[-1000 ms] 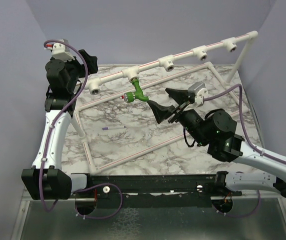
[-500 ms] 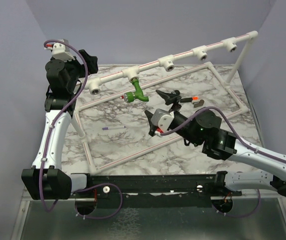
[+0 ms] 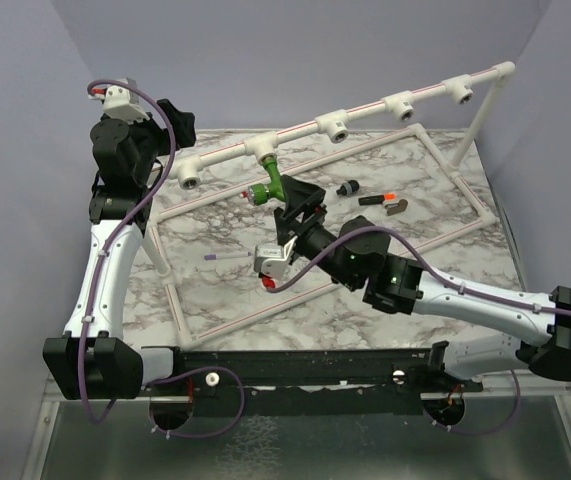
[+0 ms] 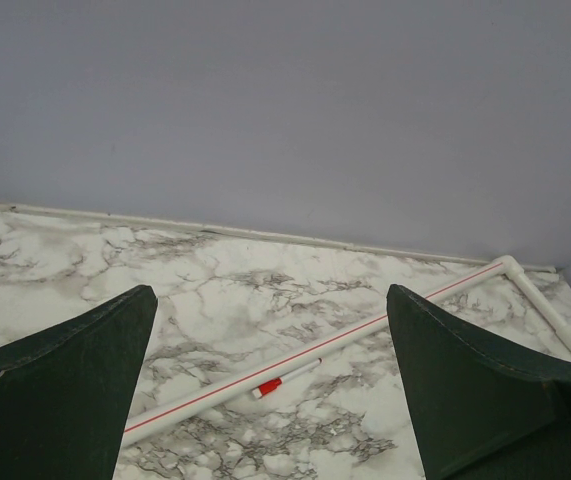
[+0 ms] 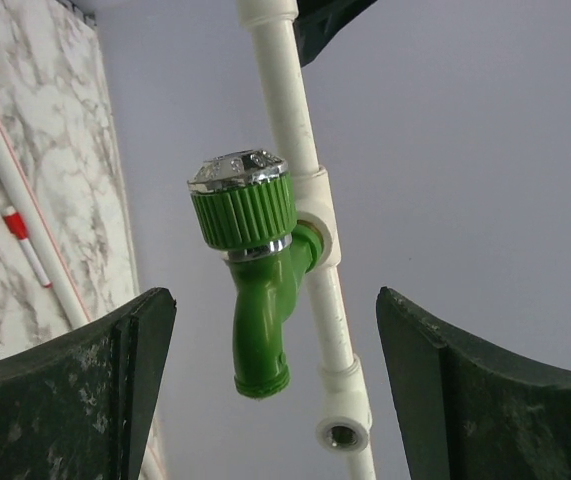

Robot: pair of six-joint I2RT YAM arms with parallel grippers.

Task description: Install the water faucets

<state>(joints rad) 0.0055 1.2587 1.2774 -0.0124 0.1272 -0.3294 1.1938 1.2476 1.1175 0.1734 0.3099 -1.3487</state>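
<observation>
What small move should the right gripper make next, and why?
Probably ease the right gripper forward and close it on the green faucet. The gripper is open, with the faucet framed between its jaws but not touched. The faucet sits in a white T-socket of the pipe, so gripping it to turn it tighter seems the likely step.

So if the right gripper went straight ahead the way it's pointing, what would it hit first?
Most likely the green faucet, mounted on the white pipe. It sits centred ahead of the open right gripper; the gap is hard to judge.
</observation>
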